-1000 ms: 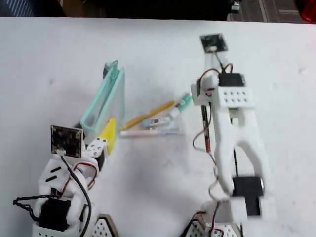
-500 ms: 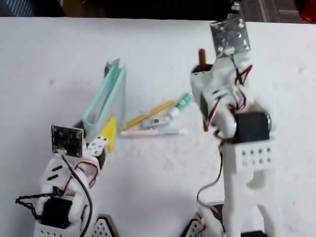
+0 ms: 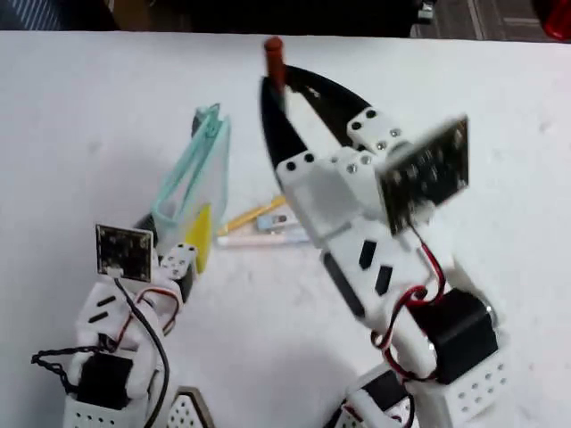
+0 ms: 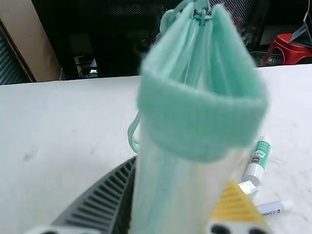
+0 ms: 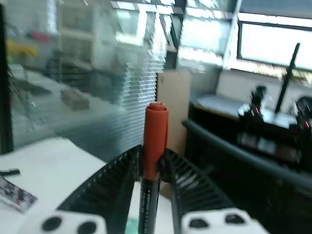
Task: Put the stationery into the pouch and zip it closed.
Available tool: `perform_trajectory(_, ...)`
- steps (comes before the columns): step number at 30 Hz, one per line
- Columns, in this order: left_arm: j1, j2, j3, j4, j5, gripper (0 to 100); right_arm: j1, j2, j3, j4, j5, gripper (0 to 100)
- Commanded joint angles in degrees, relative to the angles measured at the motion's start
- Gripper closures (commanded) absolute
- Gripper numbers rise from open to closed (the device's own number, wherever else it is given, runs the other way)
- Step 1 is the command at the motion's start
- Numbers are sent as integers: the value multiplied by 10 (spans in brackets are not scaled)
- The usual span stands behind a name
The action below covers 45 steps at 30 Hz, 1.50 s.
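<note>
A mint-green pouch (image 3: 194,174) stands tilted on the white table, its mouth (image 4: 202,114) gaping. My left gripper (image 3: 175,228) is shut on the pouch's near end, between a grey finger (image 4: 97,207) and a yellow finger (image 4: 235,207). Held high over the table, my right gripper (image 3: 278,82) is shut on a red-capped marker (image 3: 274,55), which stands upright between the black fingers (image 5: 113,178) with its cap (image 5: 155,131) above them. It sits just right of the pouch's far end. A yellow pencil (image 3: 252,215), a pale pen (image 3: 259,240) and a small blue item (image 3: 273,222) lie beside the pouch.
A green-and-white glue stick (image 4: 258,157) and the tip of a white pen (image 4: 273,208) lie on the table past the pouch. The right arm's white body (image 3: 357,232) hangs over the right part of the stationery pile. The table's far edge (image 3: 134,33) runs along the top.
The right arm has risen from the table with the marker, turned it upright and swung left toward the pouch, now covering the glue stick. The left arm and pouch barely moved.
</note>
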Motion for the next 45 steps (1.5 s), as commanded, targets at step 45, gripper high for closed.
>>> perform_trajectory(45, -2, -1, 0, -18, 8, 805, -148, 123, 4, 5, 1, 957)
